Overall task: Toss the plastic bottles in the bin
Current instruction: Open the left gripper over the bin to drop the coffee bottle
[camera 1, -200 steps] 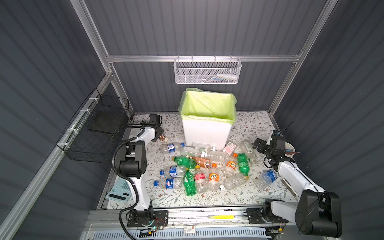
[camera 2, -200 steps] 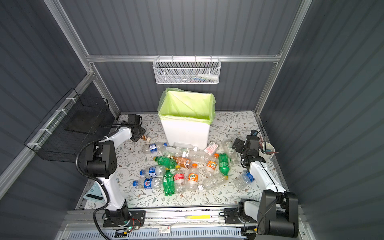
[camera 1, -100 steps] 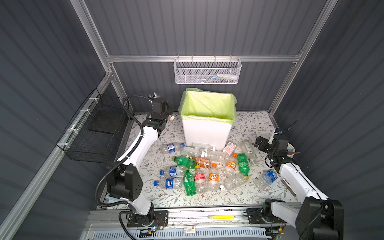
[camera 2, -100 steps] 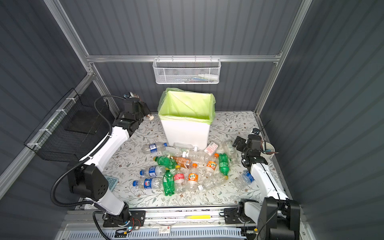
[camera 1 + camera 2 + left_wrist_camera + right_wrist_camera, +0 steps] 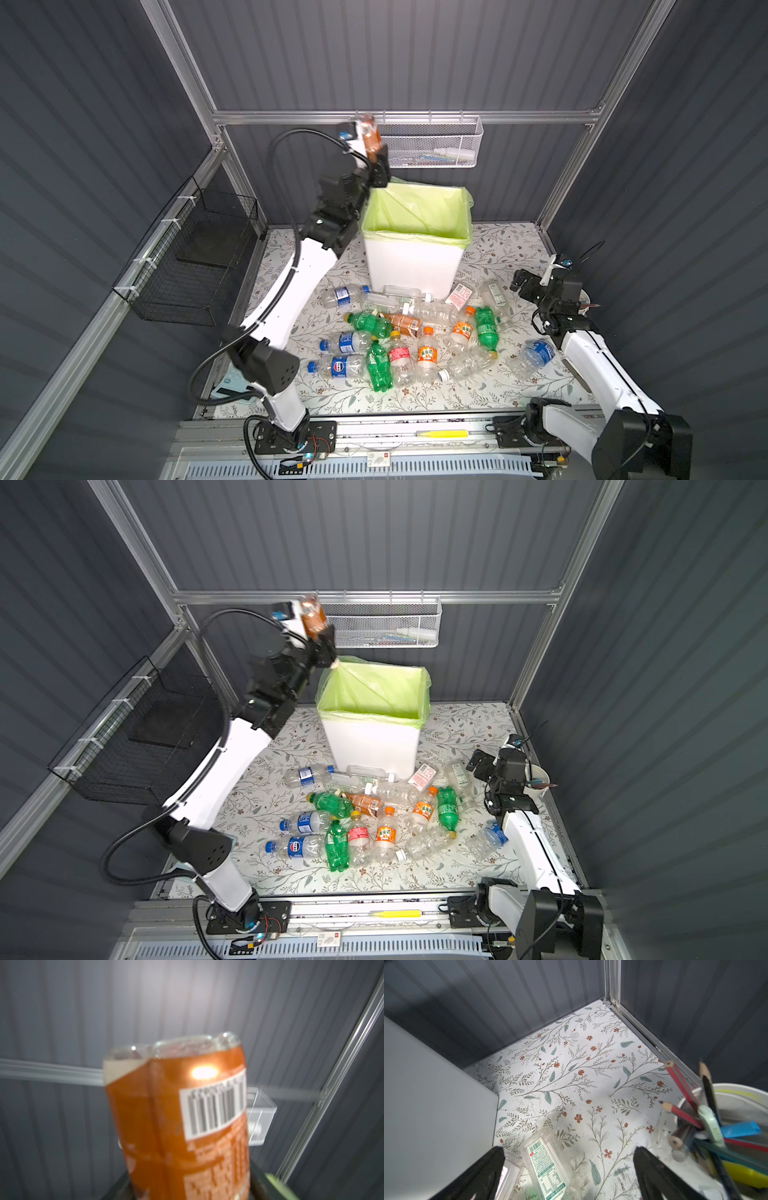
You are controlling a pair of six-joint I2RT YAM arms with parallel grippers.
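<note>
Whether the left gripper clamps the orange-labelled bottle standing up out of it or only cradles it, I cannot tell. It hangs above the far left corner of the bin, so letting go here may drop it outside the rim or knock the mesh basket. The right gripper gapes empty over a clear bottle. The orange label shows a barcode and small print; a blue-labelled bottle bears a Pepsi-style roundel.
</note>
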